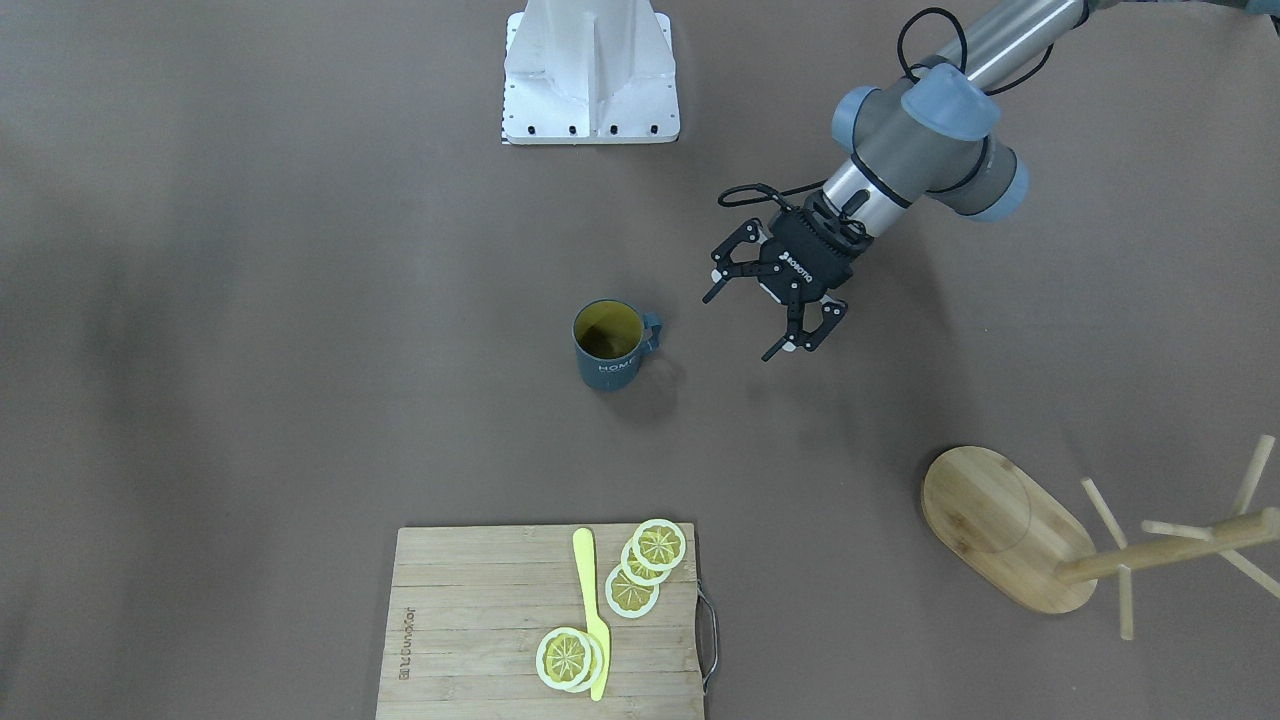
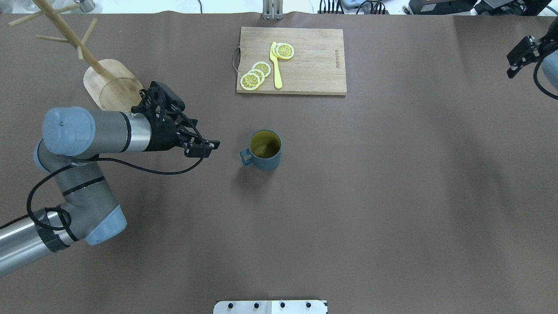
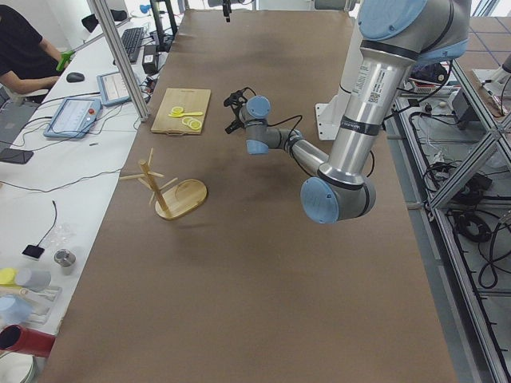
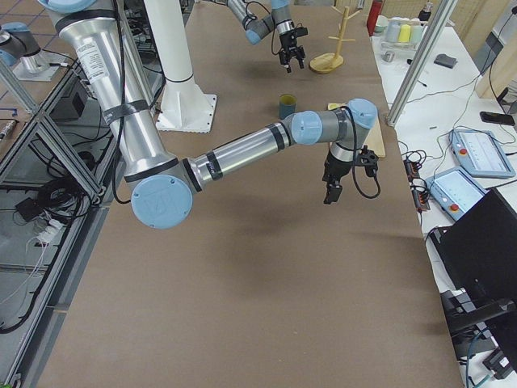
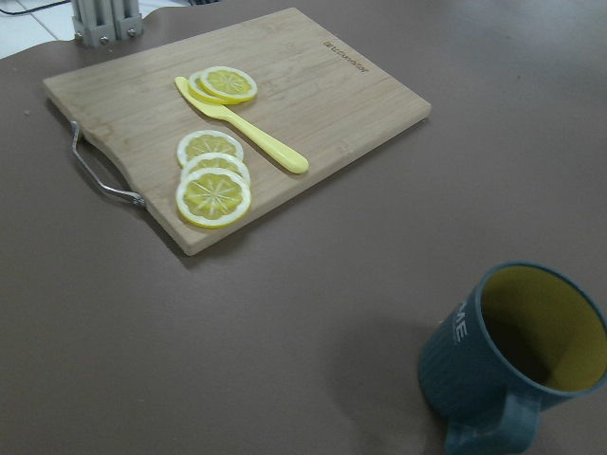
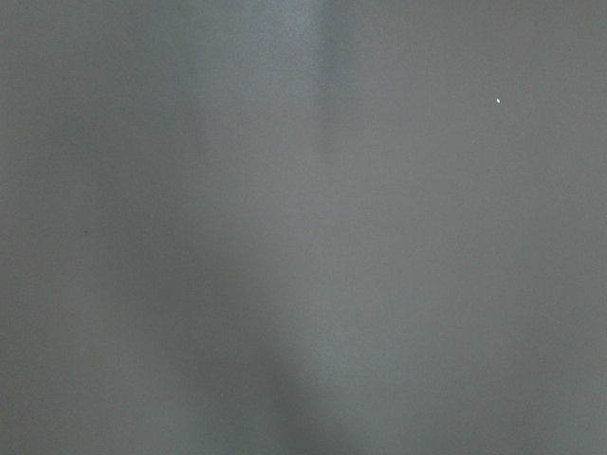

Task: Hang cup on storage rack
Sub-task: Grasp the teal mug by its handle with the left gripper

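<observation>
The cup (image 1: 607,345) is slate blue-grey outside and yellow inside, with pale "HOME" lettering on its side. The table (image 1: 250,300) under the cup is flat matte brown. The storage rack (image 1: 1000,525) is light bamboo with fine grain. The cutting board (image 1: 480,620) is pale wood in plank stripes with dark lettering. The lemon slices (image 1: 632,590) are yellow with white rims and spoke-like segments. The knife (image 1: 592,610) is plain yellow. The left gripper (image 1: 736,329) beside the cup is black with white lettering.
</observation>
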